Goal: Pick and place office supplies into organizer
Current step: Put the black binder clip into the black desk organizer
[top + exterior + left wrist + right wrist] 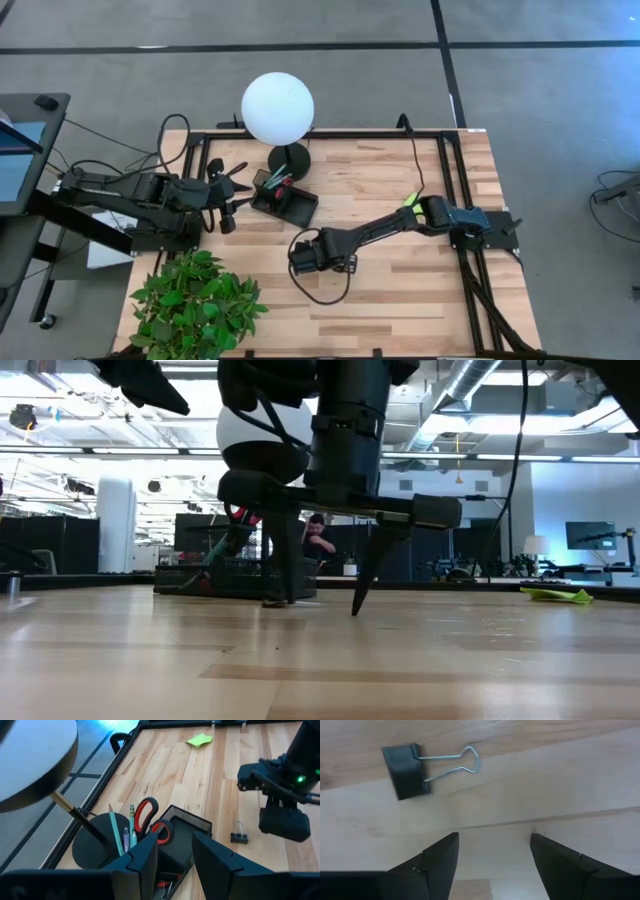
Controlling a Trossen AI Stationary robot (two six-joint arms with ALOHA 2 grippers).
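Observation:
The black organizer (290,203) lies on the wood table beside the lamp base. Red-handled scissors (150,817) and pens (125,832) stand upright in it. A small black binder clip (407,770) with wire handles lies flat on the table. My right gripper (492,855) hangs open over the bare wood just short of the clip, fingers pointing down, its tips (358,608) close above the table. My left gripper (175,857) is open and hovers at the organizer's left side (232,195), touching nothing. A lime-green sticky-note pad (199,740) lies farther right.
A lamp with a white globe (277,108) and round black base (292,160) stands just beyond the organizer. A potted green plant (195,300) fills the near left corner. Black frame rails (455,190) run along the table's edges. Bare wood (400,300) lies at the near right.

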